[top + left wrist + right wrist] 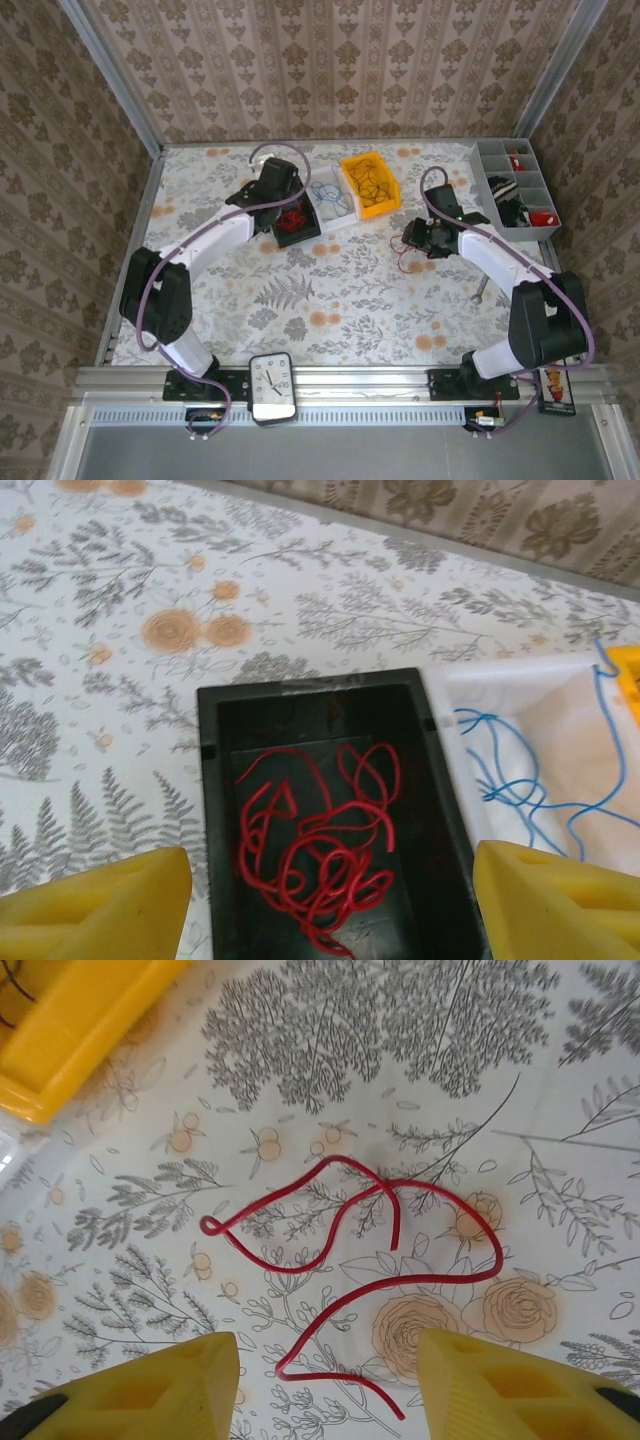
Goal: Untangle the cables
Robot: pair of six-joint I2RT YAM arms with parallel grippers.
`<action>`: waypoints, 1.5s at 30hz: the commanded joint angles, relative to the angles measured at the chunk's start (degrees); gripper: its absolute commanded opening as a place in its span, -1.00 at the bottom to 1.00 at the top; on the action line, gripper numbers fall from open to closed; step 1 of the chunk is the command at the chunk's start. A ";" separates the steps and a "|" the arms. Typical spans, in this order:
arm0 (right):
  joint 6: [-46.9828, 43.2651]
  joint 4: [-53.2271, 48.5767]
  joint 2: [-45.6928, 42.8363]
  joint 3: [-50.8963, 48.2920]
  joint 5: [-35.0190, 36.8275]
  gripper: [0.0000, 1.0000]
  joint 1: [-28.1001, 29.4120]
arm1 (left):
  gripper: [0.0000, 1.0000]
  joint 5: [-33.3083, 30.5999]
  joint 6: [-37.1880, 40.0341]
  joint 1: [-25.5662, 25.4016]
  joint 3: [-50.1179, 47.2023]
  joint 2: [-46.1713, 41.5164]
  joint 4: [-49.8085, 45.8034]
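Soft, even daylight-like light fell across the desk (330,290), bright, with only faint shadows beneath the arms. The white bin (520,680) looked washed out, almost glaring. The overhead view was slightly soft, its frame posts leaning outward at the corners. In the wrist views the yellow jaws were blurred; the red cable (335,1160) stayed sharp.

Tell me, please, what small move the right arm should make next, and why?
Probably lower the right gripper straight down onto the single red cable, then close. Its jaws stand open and hold nothing, and the cable lies loose on the table just ahead of and between them, apart from the yellow bin.
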 commanded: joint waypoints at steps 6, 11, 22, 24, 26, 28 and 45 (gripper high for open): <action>3.82 0.19 7.04 0.49 -1.07 0.10 2.50 | 0.50 -1.80 -4.21 0.06 -4.75 -3.02 -0.40; 5.81 1.25 9.07 2.50 -1.77 0.13 2.94 | 0.50 -1.57 -3.63 0.15 -5.19 -3.06 -0.33; 11.55 3.62 12.50 5.69 -4.45 0.41 2.94 | 0.48 3.53 -3.21 0.06 -5.73 -1.41 2.34; 13.33 3.80 13.28 6.26 -4.05 0.43 2.85 | 0.48 3.83 -2.67 -0.03 -5.56 -1.23 2.44; 15.28 3.58 13.98 6.71 -3.33 0.43 2.76 | 0.48 3.80 -2.17 -0.03 -5.46 -1.39 2.49; 17.87 2.98 14.48 7.15 -2.15 0.43 2.71 | 0.48 3.60 -1.75 -0.03 -5.37 -1.57 2.45; 24.18 4.09 18.11 8.75 1.20 0.05 2.32 | 0.48 4.04 -1.10 -0.21 -5.49 -2.10 2.96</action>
